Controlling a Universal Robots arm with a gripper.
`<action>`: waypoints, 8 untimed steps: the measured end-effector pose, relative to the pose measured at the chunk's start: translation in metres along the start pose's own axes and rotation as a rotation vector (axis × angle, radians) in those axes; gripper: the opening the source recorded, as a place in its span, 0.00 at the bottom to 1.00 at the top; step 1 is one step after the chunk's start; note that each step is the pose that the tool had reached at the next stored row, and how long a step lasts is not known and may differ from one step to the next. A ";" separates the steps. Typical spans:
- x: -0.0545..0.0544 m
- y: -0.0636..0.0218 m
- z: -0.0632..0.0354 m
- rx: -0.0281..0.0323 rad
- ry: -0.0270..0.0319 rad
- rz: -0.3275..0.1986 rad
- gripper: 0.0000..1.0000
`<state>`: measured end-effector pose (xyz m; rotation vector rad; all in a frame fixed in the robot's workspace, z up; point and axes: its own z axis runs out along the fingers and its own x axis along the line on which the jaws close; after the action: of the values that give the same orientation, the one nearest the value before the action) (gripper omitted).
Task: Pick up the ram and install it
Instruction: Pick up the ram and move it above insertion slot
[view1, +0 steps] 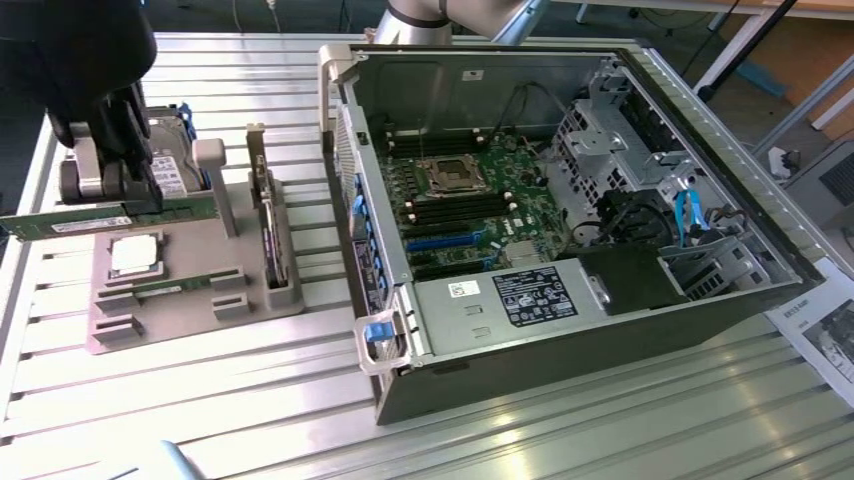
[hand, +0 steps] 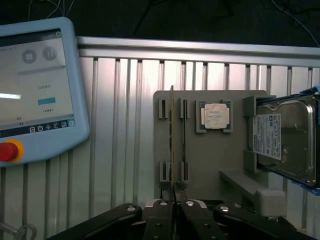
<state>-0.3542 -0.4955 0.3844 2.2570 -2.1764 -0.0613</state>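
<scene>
In the exterior view, at about 9 o'clock, the gripper (view1: 118, 207) is almost closed and pinches the ram (view1: 60, 224) by its flat sides. The green stick lies lengthwise and level, and it is lifted above the grey holder (view1: 187, 318) that sits on the table (view1: 200, 420). In the wrist view the same ram (hand: 172, 140) shows edge-on between the gripper (hand: 173, 204) fingers. At 5 o'clock from the gripper lies the square processor (view1: 134, 255), and beyond it a second stick (view1: 171, 288) sits in its slot of the holder. At 1 o'clock from the gripper stands the hard drive (view1: 171, 165). Further right a dark expansion card (view1: 274, 245) stands on its edge. The right half holds the open computer case (view1: 534, 350), with the motherboard (view1: 467, 195) inside, well apart from the ram.
</scene>
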 end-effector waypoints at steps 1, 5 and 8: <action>0.000 0.0000 -0.0026 0.0000 0.0000 0.000 0.12; 0.000 0.0002 -0.0161 -0.0001 0.0000 0.003 0.12; 0.000 0.0003 -0.0214 0.0003 -0.0003 0.004 0.12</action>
<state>-0.3538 -0.4955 0.4058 2.2525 -2.1815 -0.0614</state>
